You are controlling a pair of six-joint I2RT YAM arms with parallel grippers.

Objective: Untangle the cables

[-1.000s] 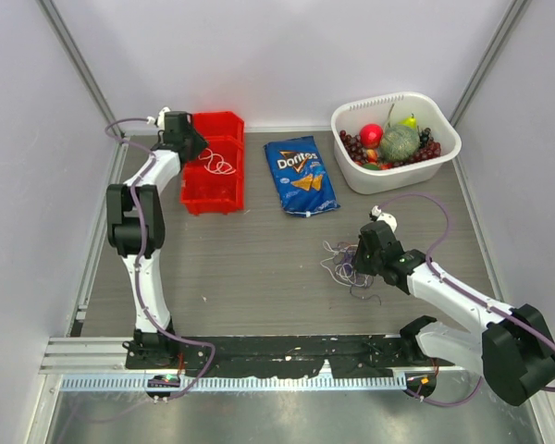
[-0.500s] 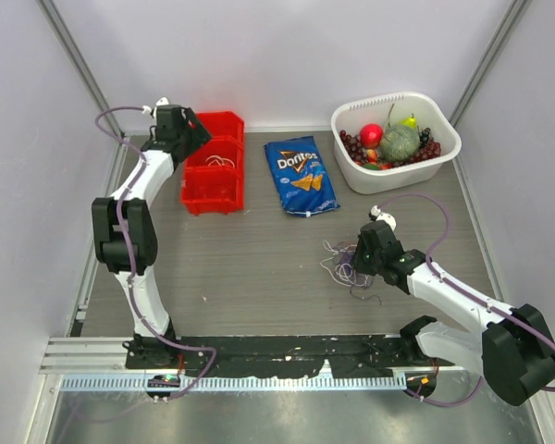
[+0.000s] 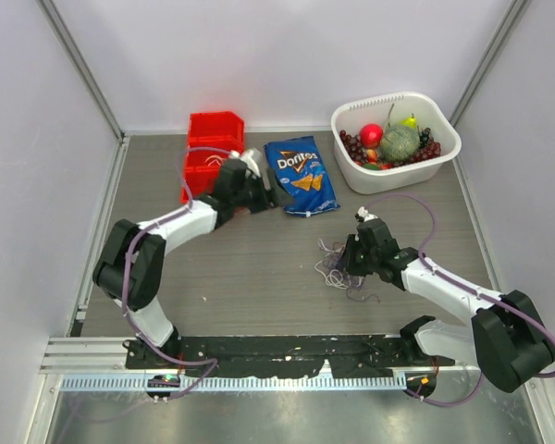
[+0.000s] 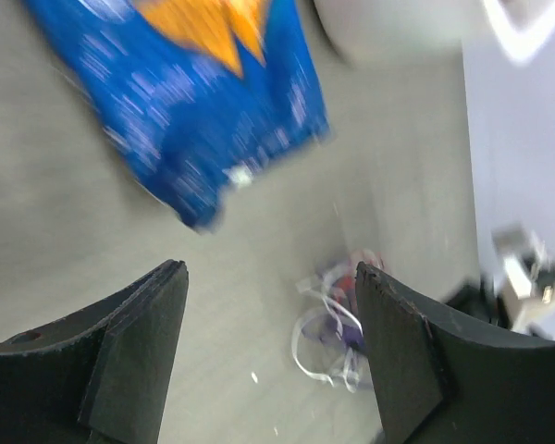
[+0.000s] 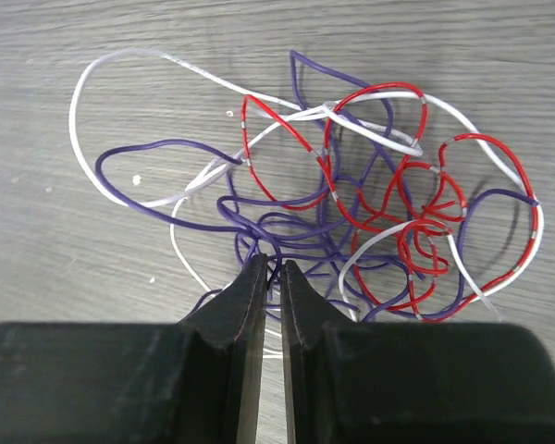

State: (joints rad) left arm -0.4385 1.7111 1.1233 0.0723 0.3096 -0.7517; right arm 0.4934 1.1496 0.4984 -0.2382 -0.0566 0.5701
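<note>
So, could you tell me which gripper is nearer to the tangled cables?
Right. The right gripper has its tips right at the cables, on their edge; the left gripper hangs open beside the chip bag, well apart from them.

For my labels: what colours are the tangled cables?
The cables are white, red and purple; see right wrist view.

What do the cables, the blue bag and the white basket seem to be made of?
Cables: probably thin wire in a smooth plastic sleeve; glossy white, red and purple, keeping springy loops.
Bag: probably printed plastic film; crinkled, slightly shiny.
Basket: rigid matte white plastic, with a moulded rim.
</note>
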